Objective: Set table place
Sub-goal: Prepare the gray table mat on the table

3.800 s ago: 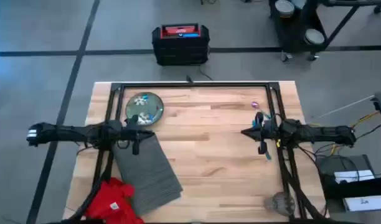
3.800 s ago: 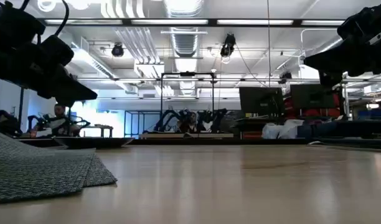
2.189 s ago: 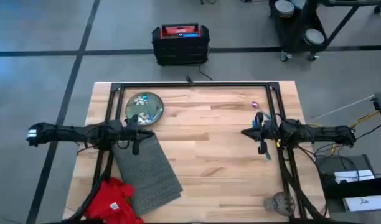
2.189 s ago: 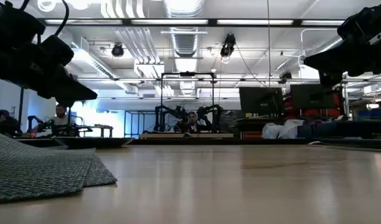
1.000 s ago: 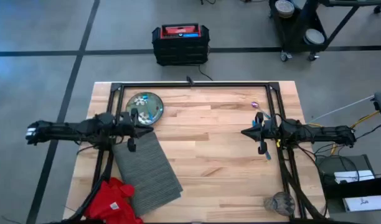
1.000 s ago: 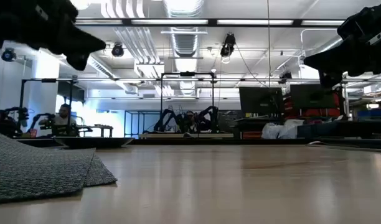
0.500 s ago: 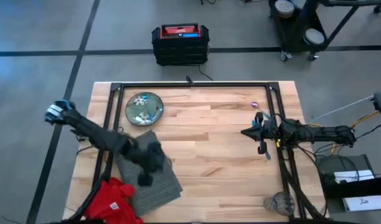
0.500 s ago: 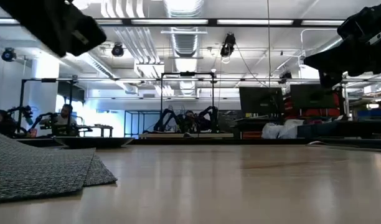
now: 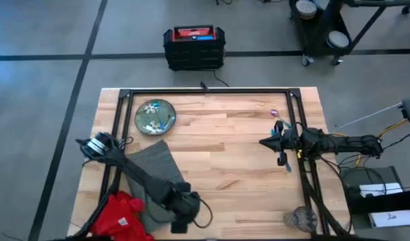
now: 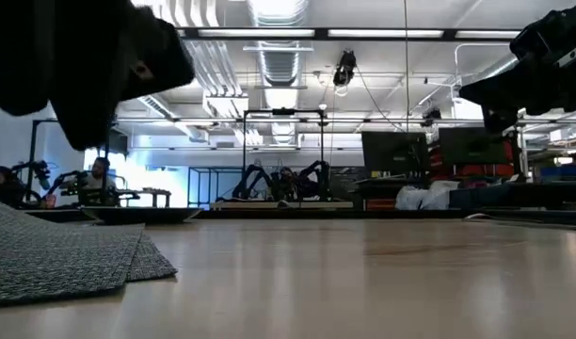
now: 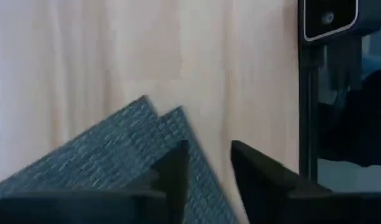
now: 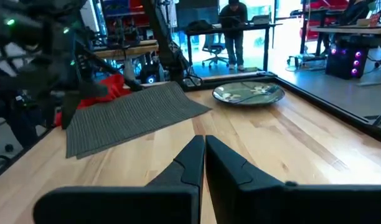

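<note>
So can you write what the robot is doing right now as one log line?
left gripper: open, over placemat corner | right gripper: shut, waiting at right edge | plate: far left, untouched

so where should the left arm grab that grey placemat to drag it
Probably the near corner of the placemat, where the left gripper hovers with its jaws open. The mat lies flat and skewed on the table, so only an edge offers a pinch. Come down from above, one jaw slipping under the corner from the bare wood side, away from the red napkin.

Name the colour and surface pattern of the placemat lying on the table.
The placemat is dark grey with fine ribbing, shown best in the right wrist view.
</note>
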Available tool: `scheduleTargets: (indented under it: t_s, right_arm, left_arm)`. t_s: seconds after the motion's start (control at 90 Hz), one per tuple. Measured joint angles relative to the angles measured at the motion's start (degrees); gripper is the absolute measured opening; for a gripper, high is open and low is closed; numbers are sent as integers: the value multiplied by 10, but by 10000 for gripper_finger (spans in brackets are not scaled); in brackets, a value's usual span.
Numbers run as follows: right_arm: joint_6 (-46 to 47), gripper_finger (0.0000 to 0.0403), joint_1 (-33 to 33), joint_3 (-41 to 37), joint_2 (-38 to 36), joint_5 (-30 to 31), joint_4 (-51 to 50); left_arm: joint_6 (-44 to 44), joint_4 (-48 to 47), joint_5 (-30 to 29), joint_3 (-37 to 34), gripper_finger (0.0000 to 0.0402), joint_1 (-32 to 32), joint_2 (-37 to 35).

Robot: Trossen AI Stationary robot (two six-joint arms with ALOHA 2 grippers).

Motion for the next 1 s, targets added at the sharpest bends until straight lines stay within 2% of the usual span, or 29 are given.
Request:
scheduleTargets:
  t_s: [0.156, 0.344, 0.589, 0.811, 1.0]
  right_arm:
    - [0, 0, 0, 0, 0, 0, 0]
    - [0, 0, 0, 0, 0, -1, -1]
    - [0, 0, 0, 0, 0, -1, 0]
    - [0, 0, 0, 0, 0, -2, -1]
    - [0, 0, 0, 0, 0, -1, -1]
  left_arm:
    - [-36, -81, -27, 63, 184, 0, 68]
    - [-77, -99, -39, 98, 180, -2, 125]
    - [-118, -97, -46, 100, 125, -4, 146]
    - [-111, -91, -54, 97, 15, -5, 161]
    - [-99, -91, -54, 97, 2, -6, 158]
